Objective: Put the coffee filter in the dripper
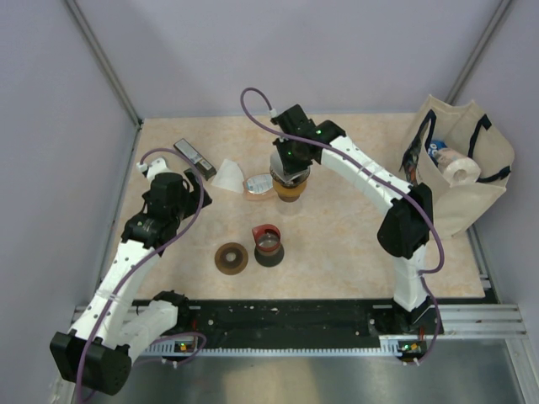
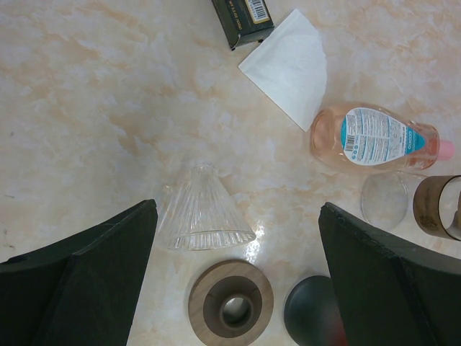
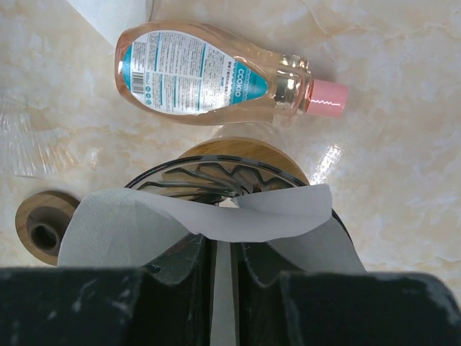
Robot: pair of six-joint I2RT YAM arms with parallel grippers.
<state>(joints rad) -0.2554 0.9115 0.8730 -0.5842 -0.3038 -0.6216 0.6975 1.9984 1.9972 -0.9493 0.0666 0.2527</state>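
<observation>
My right gripper (image 3: 225,249) is shut on a white paper coffee filter (image 3: 130,234), pinching its fold between the fingers. The filter spreads over the near rim of the dripper (image 3: 216,176), a ribbed glass cone in a wooden collar. In the top view the right gripper (image 1: 290,168) hangs directly over the dripper (image 1: 289,192) at mid-table. My left gripper (image 2: 238,288) is open and empty above the table, left of centre (image 1: 189,198). A second folded white filter (image 2: 288,68) lies flat on the table (image 1: 226,175).
A pink soap bottle (image 3: 209,76) lies just left of the dripper. A clear ribbed glass cone (image 2: 204,213), a wooden ring (image 2: 230,306) and a dark round base (image 1: 269,246) lie in front. A dark box (image 1: 194,157) is far left, a tote bag (image 1: 467,181) right.
</observation>
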